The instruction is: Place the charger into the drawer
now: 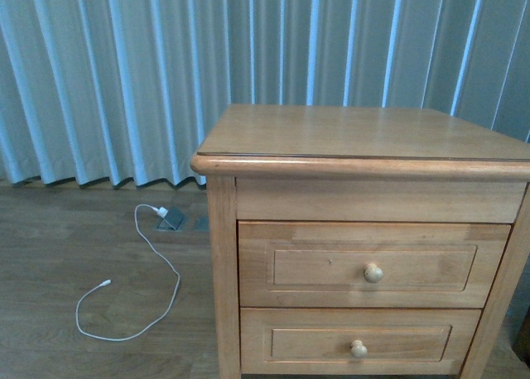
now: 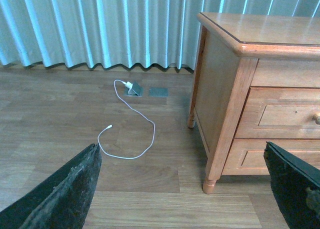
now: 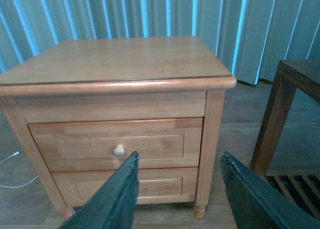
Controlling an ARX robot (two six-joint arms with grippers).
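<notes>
The charger is plugged into the floor socket, in view from the front and from the left wrist. The drawer (image 1: 373, 267) is the upper, taller one of the honey-coloured nightstand (image 1: 356, 131); it is shut, and its round pale knob shows. The drawer (image 3: 117, 144) faces my right gripper (image 3: 180, 155), which hangs open and empty a short way in front of it. My left gripper (image 2: 181, 146) is open and empty above the wooden floor, off the nightstand's left side, with the drawer (image 2: 287, 116) at the frame's edge. Neither gripper shows in the front view.
A thin white cable (image 1: 177, 281) loops over the floor left of the nightstand, running from a floor socket (image 1: 172, 220); the cable (image 2: 153, 135) also shows from the left wrist. A shallower lower drawer (image 1: 358, 346) is shut. A dark wooden side table (image 3: 295, 89) stands right of the nightstand. Curtains hang behind.
</notes>
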